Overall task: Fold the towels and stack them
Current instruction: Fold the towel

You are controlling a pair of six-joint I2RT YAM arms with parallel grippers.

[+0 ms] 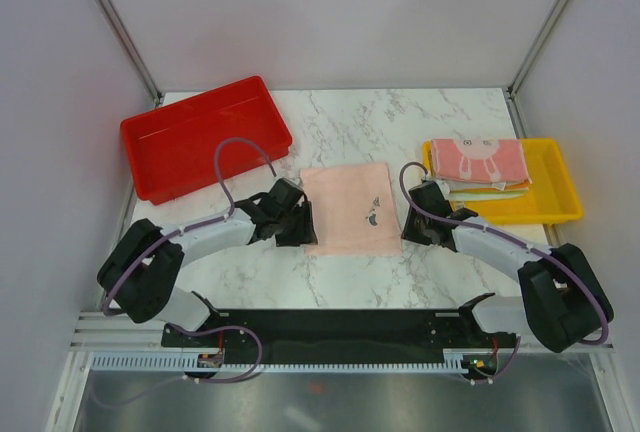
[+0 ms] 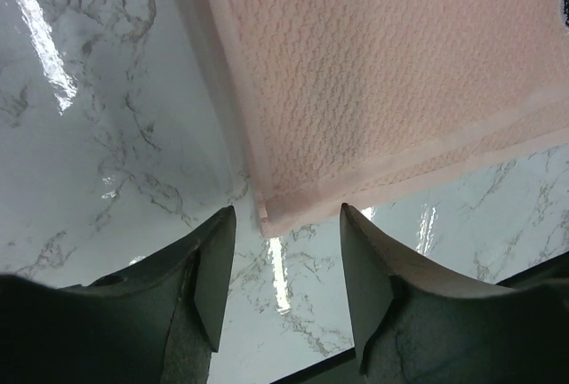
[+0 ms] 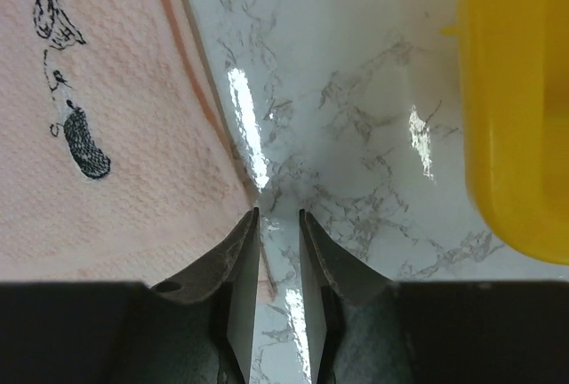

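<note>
Left gripper (image 2: 286, 246) low over the marble table (image 1: 400, 127), jaws moderately open, nothing held. The near-left corner of the peach-pink towel (image 1: 348, 210) sits just ahead of its fingertips, in line with the gap and not touching. Right gripper (image 3: 278, 224) open only a slit, marble showing through the gap, nothing gripped. The towel's right edge is just beside its left finger (image 3: 240, 260). The towel lies flat and unfolded between the two grippers, small dark print near its right side. Yellow tray (image 1: 550, 182) to the right of and beyond the right gripper, holding a pink bunny towel (image 1: 478, 159) folded on top of other folded towels (image 1: 490, 188). Red tray (image 1: 200, 142) beyond and to the left of the left gripper.
</note>
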